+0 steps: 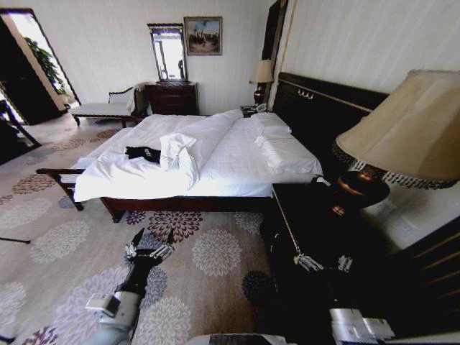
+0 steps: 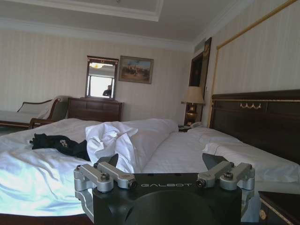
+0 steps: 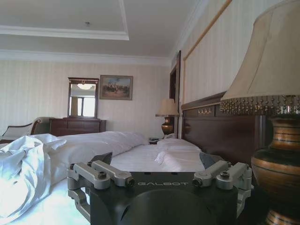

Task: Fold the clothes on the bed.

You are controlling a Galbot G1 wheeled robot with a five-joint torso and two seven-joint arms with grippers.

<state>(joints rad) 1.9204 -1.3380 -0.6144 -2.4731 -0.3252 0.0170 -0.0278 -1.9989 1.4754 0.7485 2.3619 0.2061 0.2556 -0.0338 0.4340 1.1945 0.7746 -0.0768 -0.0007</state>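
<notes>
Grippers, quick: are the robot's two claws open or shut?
Left gripper: open, holding nothing, over the carpet.
Right gripper: open, holding nothing, by the nightstand.

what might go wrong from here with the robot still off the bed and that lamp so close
1. The large fringed beige table lamp on the dark nightstand stands right beside the right claw; a swing of that arm could knock it.
2. The black short-sleeved T-shirt lies crumpled against the bunched white duvet, so a claw may pinch duvet along with it.
3. The left claw hangs over the floral carpet, apart from the white-sheeted double bed; reaching from here would likely fall short.
</notes>
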